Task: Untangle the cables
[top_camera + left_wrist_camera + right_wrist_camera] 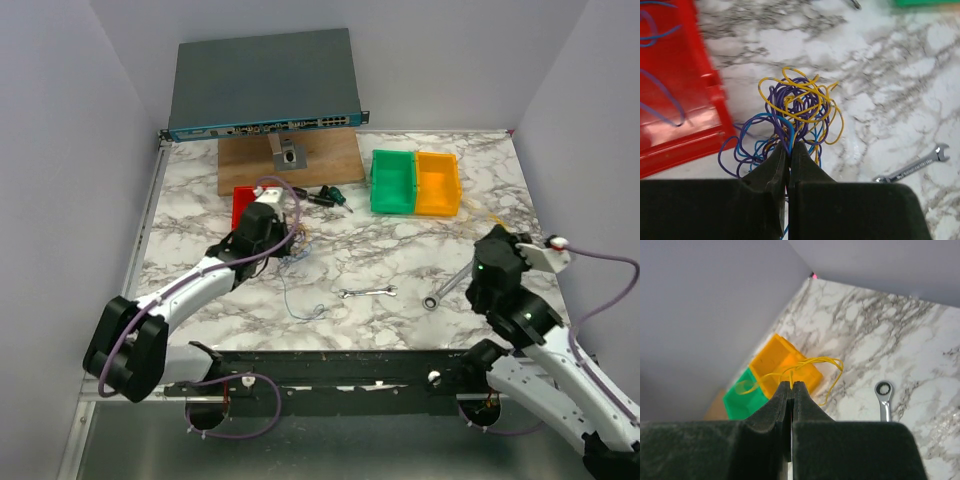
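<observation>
The left claw (789,150) is closed tight, its jaws pinching a few blue and purple strands at the near edge of the cables (797,107). The bundle fans out just beyond the tips as a knot of yellow, purple and blue loops hanging above the table (880,75). It hangs just right of a red bin (675,125) that holds a few blue strands of its own. A small wrench (912,167) lies to the near right, apart from the knot.

The right claw (791,386) is closed too, gripping one thin yellow wire (815,362) that arcs out from its tips in the air. Beyond it an orange bin (775,352) and a green bin (742,397) sit side by side, and a ring wrench (884,400) lies on the table.

The wires look light, thin and springy, so they will likely slip through a loose pinch and drag the whole knot along. A hard pull would probably tighten the tangle. The best hold seems to be a single loop standing free at the knot's outer edge, such as a yellow one on the far side.
</observation>
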`<action>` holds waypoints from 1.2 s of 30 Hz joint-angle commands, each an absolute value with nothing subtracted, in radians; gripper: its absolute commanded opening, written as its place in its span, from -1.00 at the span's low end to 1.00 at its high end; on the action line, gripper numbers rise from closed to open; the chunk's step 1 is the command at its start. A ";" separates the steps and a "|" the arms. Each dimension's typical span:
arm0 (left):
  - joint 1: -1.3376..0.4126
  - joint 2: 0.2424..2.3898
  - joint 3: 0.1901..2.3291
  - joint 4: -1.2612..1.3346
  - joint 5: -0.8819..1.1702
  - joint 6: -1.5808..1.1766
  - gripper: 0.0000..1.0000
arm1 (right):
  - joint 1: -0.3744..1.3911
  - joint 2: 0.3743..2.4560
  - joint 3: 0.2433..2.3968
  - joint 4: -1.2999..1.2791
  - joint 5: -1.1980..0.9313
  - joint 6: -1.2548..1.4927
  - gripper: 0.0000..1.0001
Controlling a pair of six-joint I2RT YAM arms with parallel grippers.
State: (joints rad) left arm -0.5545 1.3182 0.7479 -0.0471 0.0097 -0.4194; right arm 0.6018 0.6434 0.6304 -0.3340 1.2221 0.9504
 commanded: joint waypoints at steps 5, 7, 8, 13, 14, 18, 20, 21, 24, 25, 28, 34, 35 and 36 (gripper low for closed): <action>-0.468 1.212 0.621 0.152 0.091 -0.511 -1.00 | 0.598 0.554 0.833 -0.421 1.079 0.668 -0.98; -0.468 1.213 0.619 0.169 0.122 -0.509 -1.00 | 0.598 0.618 0.893 -0.425 0.986 0.640 -0.98; -0.468 1.214 0.617 0.174 0.133 -0.509 -1.00 | 0.598 0.651 0.922 -0.431 0.947 0.630 -0.98; -0.468 1.229 0.624 0.172 0.149 -0.507 -1.00 | 0.598 0.830 1.054 -0.430 0.779 0.581 -0.98; -0.467 1.229 0.626 0.173 0.150 -0.506 -1.00 | 0.598 0.868 1.074 -0.425 0.751 0.574 -0.98; -0.467 1.227 0.624 0.178 0.149 -0.504 -1.00 | 0.598 0.986 1.107 -0.368 0.680 0.549 -0.98; -0.468 1.227 0.621 0.185 0.154 -0.502 -1.00 | 0.598 1.034 1.102 -0.306 0.651 0.530 -0.98; -0.469 1.227 0.620 0.191 0.159 -0.502 -1.00 | 0.596 1.059 1.102 -0.272 0.634 0.519 -0.98; -0.471 1.230 0.621 0.195 0.164 -0.499 -1.00 | 0.596 1.140 1.121 -0.207 0.611 0.502 -0.98; -0.471 1.232 0.622 0.194 0.164 -0.497 -1.00 | 0.595 1.174 1.133 -0.196 0.610 0.498 -0.98; -0.472 1.234 0.625 0.191 0.164 -0.497 -1.00 | 0.588 1.268 1.166 -0.170 0.629 0.489 -0.98; -0.487 1.244 0.628 0.198 0.181 -0.497 -1.00 | 0.527 1.417 1.201 -0.109 0.627 0.487 -0.98; -0.492 1.246 0.630 0.198 0.179 -0.497 -1.00 | 0.508 1.437 1.207 -0.093 0.611 0.486 -0.98; -0.495 1.250 0.634 0.197 0.177 -0.498 -1.00 | 0.490 1.463 1.220 -0.083 0.589 0.487 -0.98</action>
